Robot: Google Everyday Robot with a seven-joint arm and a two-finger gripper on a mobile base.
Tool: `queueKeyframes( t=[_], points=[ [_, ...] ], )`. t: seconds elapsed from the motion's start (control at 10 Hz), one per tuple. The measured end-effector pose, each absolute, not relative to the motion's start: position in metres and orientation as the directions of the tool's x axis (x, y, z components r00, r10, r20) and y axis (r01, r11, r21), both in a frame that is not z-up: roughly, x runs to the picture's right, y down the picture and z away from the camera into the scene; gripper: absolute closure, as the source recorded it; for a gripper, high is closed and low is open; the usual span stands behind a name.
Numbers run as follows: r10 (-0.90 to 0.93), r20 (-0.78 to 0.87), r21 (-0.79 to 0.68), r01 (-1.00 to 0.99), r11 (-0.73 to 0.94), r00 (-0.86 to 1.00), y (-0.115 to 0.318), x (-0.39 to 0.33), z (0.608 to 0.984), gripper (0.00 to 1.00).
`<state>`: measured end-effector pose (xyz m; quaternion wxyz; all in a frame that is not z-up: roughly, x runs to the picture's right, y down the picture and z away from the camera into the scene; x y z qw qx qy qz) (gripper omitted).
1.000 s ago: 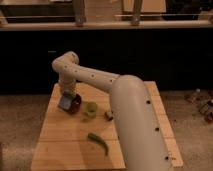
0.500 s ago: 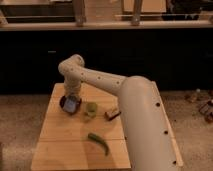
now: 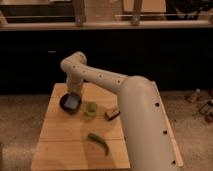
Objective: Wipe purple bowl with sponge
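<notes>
The purple bowl (image 3: 64,104) sits on the wooden table (image 3: 60,140) at its back left. My gripper (image 3: 74,97) points down over the bowl from the long white arm that comes in from the lower right. It is shut on the blue-grey sponge (image 3: 74,102), which hangs upright above the bowl. The gripper's tips are hidden behind the sponge and the wrist.
A small light-green cup (image 3: 90,108) stands just right of the bowl. A tan-and-dark block (image 3: 112,114) lies further right, close to the arm. A long green vegetable (image 3: 99,142) lies at the table's front middle. The white arm (image 3: 142,125) covers the table's right side.
The arm's upper link and shoulder have swung to the right. The gripper has stayed over the bowl with the sponge, shifting only slightly. The bowl, the cup and the other things have not moved.
</notes>
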<state>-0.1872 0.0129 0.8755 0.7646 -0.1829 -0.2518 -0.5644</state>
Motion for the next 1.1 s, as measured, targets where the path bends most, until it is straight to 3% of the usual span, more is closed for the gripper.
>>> queueKeyframes(
  t=[0.6, 1.1],
  points=[
    [-0.787, 0.583, 0.025, 0.964, 0.264, 0.2, -0.004, -0.215, 0.885, 0.95],
    [-0.796, 0.6, 0.107, 0.978, 0.18, 0.081, 0.013, -0.247, 0.866, 0.95]
  ],
)
